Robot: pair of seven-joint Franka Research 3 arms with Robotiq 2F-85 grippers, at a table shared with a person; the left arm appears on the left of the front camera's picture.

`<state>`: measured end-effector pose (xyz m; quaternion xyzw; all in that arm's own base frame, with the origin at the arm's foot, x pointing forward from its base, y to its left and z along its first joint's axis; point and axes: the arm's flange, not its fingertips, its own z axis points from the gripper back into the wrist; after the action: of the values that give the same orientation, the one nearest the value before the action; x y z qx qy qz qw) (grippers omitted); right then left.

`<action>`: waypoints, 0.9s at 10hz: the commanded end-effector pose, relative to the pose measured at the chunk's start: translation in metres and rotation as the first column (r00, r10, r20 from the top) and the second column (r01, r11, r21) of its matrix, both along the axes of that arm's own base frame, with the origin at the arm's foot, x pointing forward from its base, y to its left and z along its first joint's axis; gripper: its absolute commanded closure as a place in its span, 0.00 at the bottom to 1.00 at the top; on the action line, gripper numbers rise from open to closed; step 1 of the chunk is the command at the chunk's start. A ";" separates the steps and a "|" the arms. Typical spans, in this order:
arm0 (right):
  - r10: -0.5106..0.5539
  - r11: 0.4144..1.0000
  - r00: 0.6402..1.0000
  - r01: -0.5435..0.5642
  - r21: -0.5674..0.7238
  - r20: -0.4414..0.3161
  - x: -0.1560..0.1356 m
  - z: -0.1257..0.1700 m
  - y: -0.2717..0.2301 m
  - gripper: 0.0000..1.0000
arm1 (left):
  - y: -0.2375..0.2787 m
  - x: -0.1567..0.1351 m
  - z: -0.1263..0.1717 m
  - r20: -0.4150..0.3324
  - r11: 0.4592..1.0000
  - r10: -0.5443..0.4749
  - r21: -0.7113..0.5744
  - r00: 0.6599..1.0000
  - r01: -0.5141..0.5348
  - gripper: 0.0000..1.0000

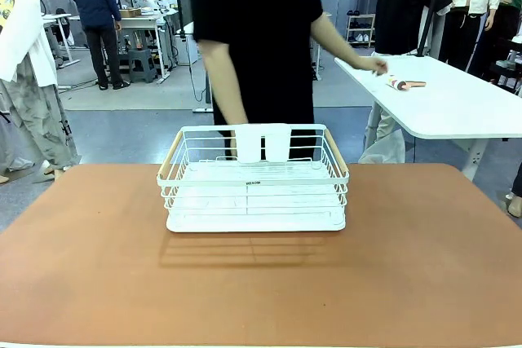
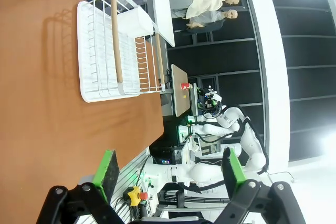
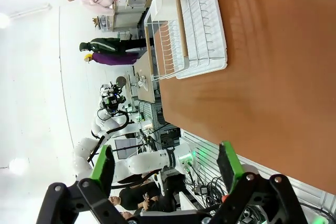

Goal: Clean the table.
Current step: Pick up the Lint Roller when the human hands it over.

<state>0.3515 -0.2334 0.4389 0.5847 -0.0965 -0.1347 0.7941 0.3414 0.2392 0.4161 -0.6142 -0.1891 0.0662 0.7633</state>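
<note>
The table [image 1: 98,275] has a smooth reddish-brown top that spans the front view, and it also shows in the left wrist view [image 2: 42,129] and the right wrist view [image 3: 283,93]. My left gripper [image 2: 170,169] is open, its green-padded fingers spread wide with nothing between them, hanging near the table's edge. My right gripper [image 3: 167,163] is open too, empty, above the opposite edge. A person in a black shirt [image 1: 257,30] stands at the far side and reaches one hand [image 1: 373,64] to the neighbouring white table [image 1: 457,112].
A white wire basket [image 1: 254,178] with wooden handles stands at the table's far middle, seemingly empty, and shows in both wrist views [image 2: 113,51] [image 3: 189,30]. A small reddish object [image 1: 404,84] lies on the white table.
</note>
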 end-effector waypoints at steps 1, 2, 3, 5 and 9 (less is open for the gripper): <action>0.002 1.000 1.000 -0.002 0.008 0.008 -0.001 0.002 0.000 0.00 | 0.001 -0.003 0.000 0.007 1.000 0.003 -0.006 1.000 -0.003 0.00; 0.002 1.000 1.000 -0.002 0.008 0.008 -0.001 0.002 0.000 0.00 | 0.001 -0.003 0.000 0.007 1.000 0.003 -0.006 1.000 -0.003 0.00; 0.002 1.000 1.000 -0.002 0.008 0.008 -0.001 0.002 0.000 0.00 | 0.001 -0.003 0.000 0.007 1.000 0.003 -0.006 1.000 -0.003 0.00; 0.002 1.000 1.000 -0.002 0.008 0.008 -0.001 0.002 0.000 0.00 | 0.001 -0.003 0.000 0.007 1.000 0.003 -0.006 1.000 -0.003 0.00; 0.002 1.000 1.000 -0.002 0.008 0.008 -0.001 0.002 0.000 0.00 | 0.001 -0.003 0.000 0.007 1.000 0.003 -0.006 1.000 -0.003 0.00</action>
<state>0.3515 -0.2333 0.4389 0.5847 -0.0965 -0.1347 0.7941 0.3413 0.2393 0.4162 -0.6141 -0.1892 0.0664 0.7634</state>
